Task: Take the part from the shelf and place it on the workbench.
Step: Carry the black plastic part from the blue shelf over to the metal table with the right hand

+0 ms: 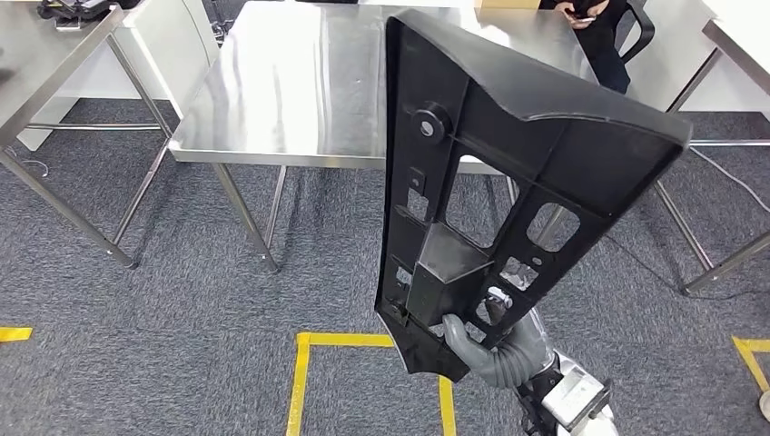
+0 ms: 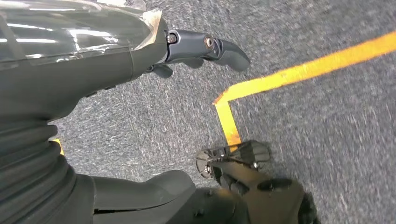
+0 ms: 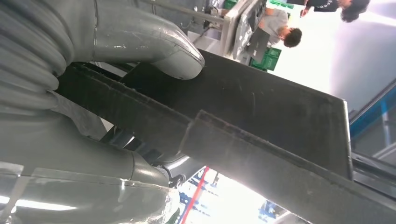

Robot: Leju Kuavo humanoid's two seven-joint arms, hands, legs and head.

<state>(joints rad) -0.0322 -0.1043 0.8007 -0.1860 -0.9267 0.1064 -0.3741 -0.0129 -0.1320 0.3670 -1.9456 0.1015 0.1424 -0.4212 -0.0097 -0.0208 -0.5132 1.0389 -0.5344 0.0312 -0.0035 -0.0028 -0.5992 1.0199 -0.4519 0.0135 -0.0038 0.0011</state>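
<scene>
While the right hand grips the lower end of the long black moulded plastic part with ribs and cut-outs, that part stands nearly upright in the air, its broad upper end tilted to the right in front of the polished stainless-steel table. Grey thumb presses on the part's flat face; the grey fingers wrap the opposite side. Part and table are apart. Left hand hangs over grey carpet floor marked with yellow tape lines, its fingers slightly curled and apart, holding nothing. A seated person in dark clothing is beyond the table's far right corner.
</scene>
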